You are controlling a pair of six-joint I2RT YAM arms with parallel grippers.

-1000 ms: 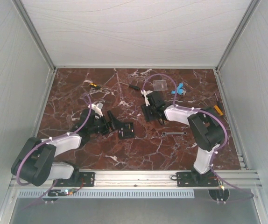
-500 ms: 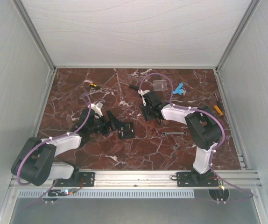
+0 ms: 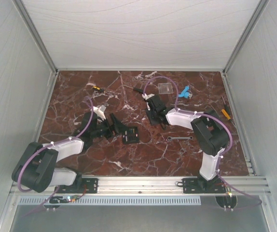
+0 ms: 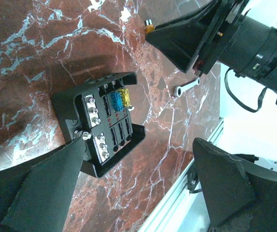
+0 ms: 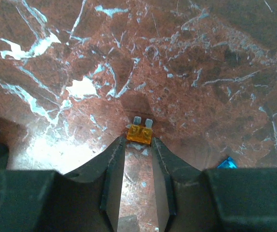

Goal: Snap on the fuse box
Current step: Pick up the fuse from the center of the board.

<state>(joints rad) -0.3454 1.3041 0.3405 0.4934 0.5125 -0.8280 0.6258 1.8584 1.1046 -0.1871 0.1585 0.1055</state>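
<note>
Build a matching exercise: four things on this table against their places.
1. black square fuse box
2. small orange blade fuse
3. silver metal wrench
4. clear flat plastic plate

A. far back, beside the blue part
B. at the tips of the right gripper
C. before the open left gripper
D. on the right arm's near side

Pairs: 1-C, 2-B, 3-D, 4-A

The fuse box (image 3: 130, 135) lies on the table (image 3: 143, 162). My left gripper (image 4: 136, 145) is just to its left. A wrench (image 3: 178, 138) lies to its right. Behind it and to the right, a loose fuse (image 5: 139, 134) lies at the tips of my right gripper (image 5: 138, 145). A plastic plate (image 3: 166, 88) lies farther back.
</note>
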